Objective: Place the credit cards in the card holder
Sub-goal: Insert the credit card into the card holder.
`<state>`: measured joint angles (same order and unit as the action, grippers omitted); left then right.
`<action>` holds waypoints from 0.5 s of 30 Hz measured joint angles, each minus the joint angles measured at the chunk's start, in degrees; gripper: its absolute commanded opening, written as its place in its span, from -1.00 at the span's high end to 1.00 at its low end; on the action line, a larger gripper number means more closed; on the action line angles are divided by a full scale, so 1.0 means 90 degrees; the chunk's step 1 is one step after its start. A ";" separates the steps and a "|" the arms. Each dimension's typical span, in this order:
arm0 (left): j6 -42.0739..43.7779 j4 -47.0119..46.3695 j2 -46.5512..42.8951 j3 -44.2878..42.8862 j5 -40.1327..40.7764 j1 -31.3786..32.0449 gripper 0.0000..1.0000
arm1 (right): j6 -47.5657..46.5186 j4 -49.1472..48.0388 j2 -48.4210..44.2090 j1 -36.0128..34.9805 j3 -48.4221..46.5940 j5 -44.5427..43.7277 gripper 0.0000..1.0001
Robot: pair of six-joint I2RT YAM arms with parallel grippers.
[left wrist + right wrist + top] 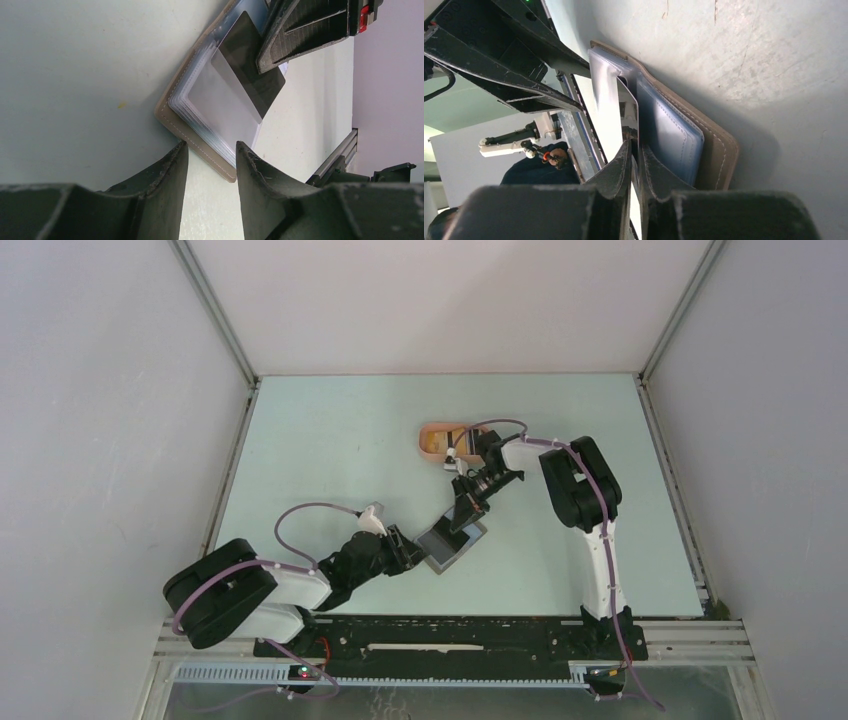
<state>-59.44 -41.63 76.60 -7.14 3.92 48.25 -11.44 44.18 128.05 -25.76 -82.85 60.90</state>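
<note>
On table (330, 440), card holder (452, 543): open, clear sleeves up, near the middle.
Right tool (636, 147): own wrist view shows it pinching black credit card (241, 47).
Left tool (211, 146): fingers apart, holder's corner between them.
Overhead only: pink tray (430, 440) behind.

Soft, even light (blurry foreground)

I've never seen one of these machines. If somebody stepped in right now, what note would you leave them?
Left end effector: open, at the edge of the opened card holder.
Right end effector: shut on a black card, which looks partly inside a clear sleeve.
Done: this card started.
To do: push it home, let go, then fetch whatever remains in the salmon-pink tray; contents unclear.
</note>
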 measured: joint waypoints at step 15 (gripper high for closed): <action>0.0056 0.0240 -0.0073 -0.0090 -0.0002 0.0000 0.08 | -0.0019 -0.0034 -0.0158 -0.0163 0.0000 -0.0488 0.51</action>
<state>-58.94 -39.46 75.94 -7.94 3.90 48.25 -11.62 43.88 126.63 -27.22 -82.85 56.51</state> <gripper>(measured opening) 0.459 0.231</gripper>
